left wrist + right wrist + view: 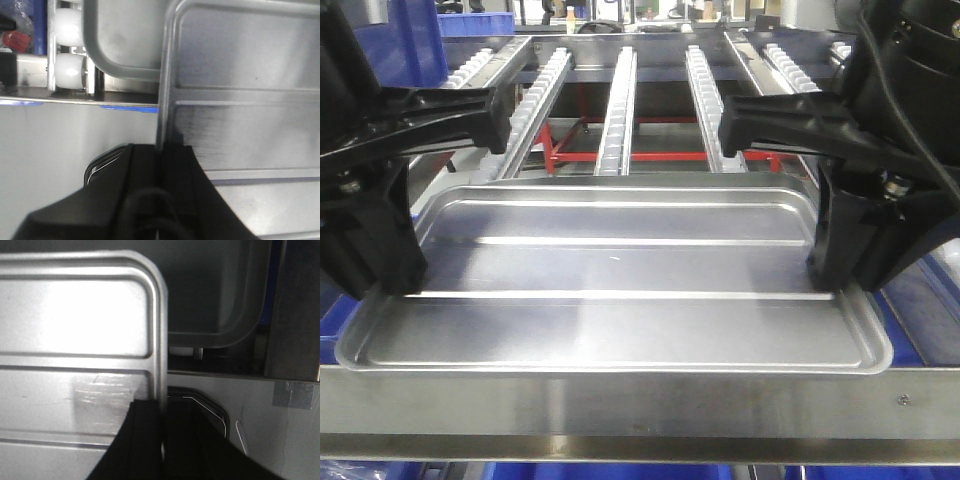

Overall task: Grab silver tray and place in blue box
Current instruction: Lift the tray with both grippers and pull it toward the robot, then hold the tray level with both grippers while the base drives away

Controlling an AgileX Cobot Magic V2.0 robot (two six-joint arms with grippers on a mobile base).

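Observation:
The silver tray (620, 270) fills the middle of the front view, level, with two long ridges across its panel. My left gripper (382, 288) is shut on its left rim and my right gripper (838, 280) is shut on its right rim. In the left wrist view the black jaws (161, 150) pinch the tray's rim (167, 75). In the right wrist view the jaws (162, 407) do the same on the rim (161, 330). The blue box shows only as blue strips beside the tray's ends (332, 315) (932, 300); the tray hides the rest of it.
A flat metal ledge (620, 410) runs along the front below the tray. Roller conveyor rails (620, 100) on a red frame (650, 156) stand behind. Blue crates (470, 25) sit far back left. A second grey rounded corner (120, 55) lies under the tray.

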